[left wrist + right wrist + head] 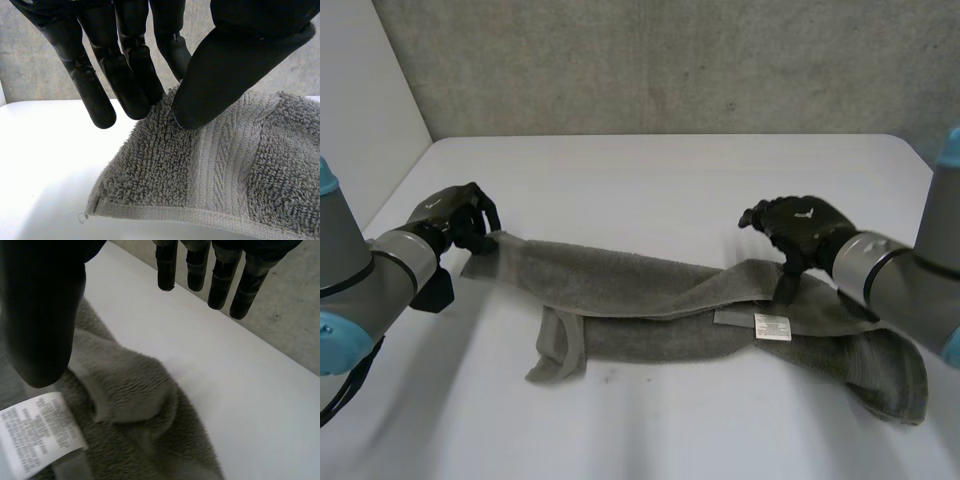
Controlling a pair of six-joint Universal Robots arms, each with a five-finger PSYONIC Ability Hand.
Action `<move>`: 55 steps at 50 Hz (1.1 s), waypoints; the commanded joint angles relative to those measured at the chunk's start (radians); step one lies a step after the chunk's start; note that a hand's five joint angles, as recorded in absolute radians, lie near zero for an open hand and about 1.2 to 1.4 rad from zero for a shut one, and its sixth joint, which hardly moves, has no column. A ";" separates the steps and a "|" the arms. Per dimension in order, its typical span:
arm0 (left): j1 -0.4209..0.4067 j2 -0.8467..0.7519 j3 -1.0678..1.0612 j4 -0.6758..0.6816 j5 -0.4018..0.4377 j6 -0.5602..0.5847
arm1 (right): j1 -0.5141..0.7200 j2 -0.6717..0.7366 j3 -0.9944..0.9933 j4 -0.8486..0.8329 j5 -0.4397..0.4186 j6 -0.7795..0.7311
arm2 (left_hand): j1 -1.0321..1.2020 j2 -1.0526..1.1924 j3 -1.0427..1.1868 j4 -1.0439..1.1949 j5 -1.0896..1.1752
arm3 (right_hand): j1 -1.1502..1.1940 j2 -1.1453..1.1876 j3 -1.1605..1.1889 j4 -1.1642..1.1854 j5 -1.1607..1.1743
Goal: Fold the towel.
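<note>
Grey towel (650,300) lies on the white table (670,180); left hand (455,215) pinches its corner, right hand (800,225) hangs open above it.

The head view looks down from behind the arms (380,265) across the whole surface (670,170) to a wall (670,60). Each wrist view sits close, past the left hand (240,60) or right hand (42,315), sharing seemingly opposite towel (650,300) ends.
</note>
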 commanded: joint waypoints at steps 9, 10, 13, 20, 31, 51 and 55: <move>0.000 0.028 -0.036 -0.004 0.002 0.000 | 0.047 0.092 0.095 -0.186 0.033 0.030 | 0.207 0.179 0.180 0.177 0.195 | 0.404 0.388 0.393 0.380 0.400; 0.000 0.028 -0.036 -0.004 0.002 0.000 | 0.047 0.103 0.087 -0.193 0.047 0.023 | 0.207 0.179 0.180 0.177 0.195 | 0.547 0.530 0.536 0.522 0.543; 0.000 0.037 -0.044 -0.005 0.002 0.002 | 0.039 0.108 0.076 -0.227 0.093 0.020 | 0.207 0.179 0.180 0.177 0.195 | 1.053 1.037 1.042 1.029 1.049; 0.000 0.077 -0.050 -0.009 0.004 0.000 | 0.031 0.023 0.038 -0.255 0.136 0.021 | 0.207 0.179 0.180 0.177 0.195 | 1.164 1.147 1.153 1.139 1.159; 0.005 0.240 -0.045 -0.096 0.010 -0.033 | 0.034 -0.211 -0.099 0.044 0.071 -0.120 | 0.207 0.179 0.180 0.177 0.195 | 1.164 1.147 1.153 1.139 1.159; -0.003 0.256 -0.117 -0.231 0.120 -0.047 | 0.033 -0.119 -0.154 0.534 0.051 -0.393 | 0.207 0.179 0.180 0.177 0.195 | 1.164 1.147 1.153 1.139 1.159; -0.003 0.169 -0.081 -0.206 0.114 -0.027 | 0.031 -0.023 -0.209 0.496 0.059 -0.437 | 0.207 0.179 0.180 0.177 0.195 | 1.164 1.147 1.153 1.139 1.159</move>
